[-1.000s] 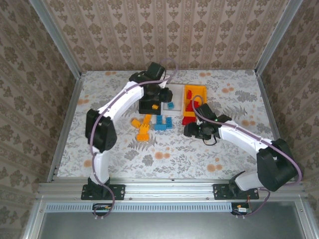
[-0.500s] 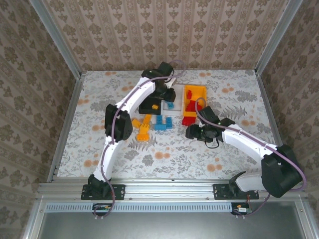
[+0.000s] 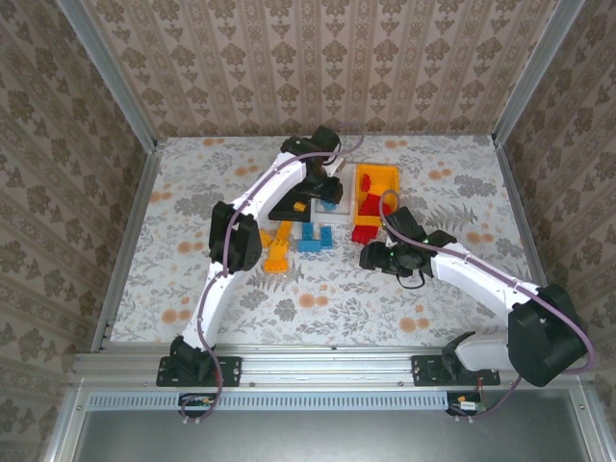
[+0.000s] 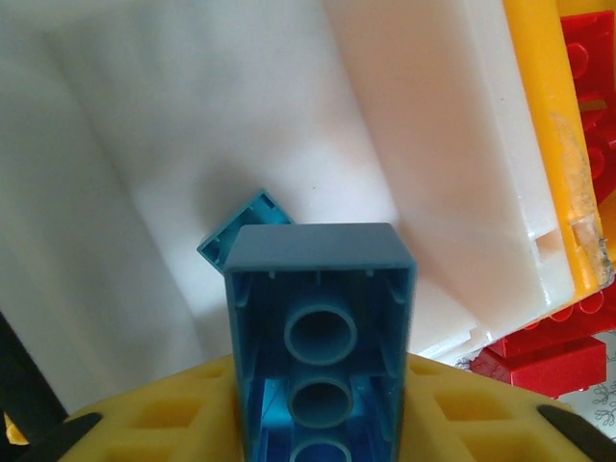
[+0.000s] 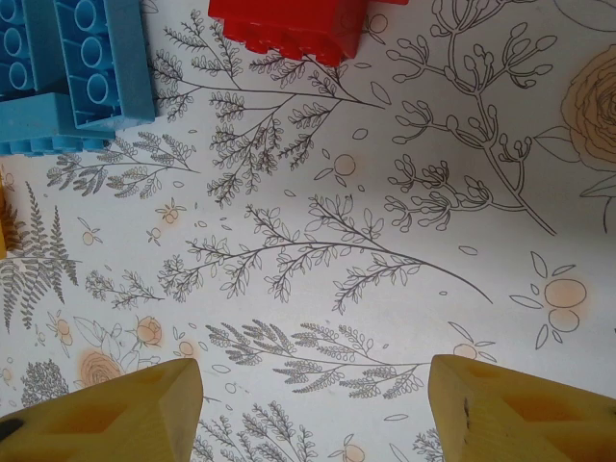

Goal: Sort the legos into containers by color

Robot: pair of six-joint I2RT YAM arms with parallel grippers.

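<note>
Now at white bin [image 4: 462, 144]: left gripper [image 4: 320, 409] above it, clamped on blue brick [image 4: 320, 318], hollow underside toward wrist camera. Inside same bin, second blue brick [image 4: 241, 223], tilted. Just beside, on right: orange-yellow bin [image 4: 539, 144], holding red bricks [image 4: 587, 87]. Loose red bricks [image 4: 539, 356] on counter [image 5: 385, 241] against its near end. Left of white bin: black bin [image 3: 284, 212], holding one orange-yellow brick [image 3: 300, 205]. Right gripper [image 5: 313, 385] spread apart, empty, over bare counter near loose blue bricks [image 5: 77, 77].
</note>
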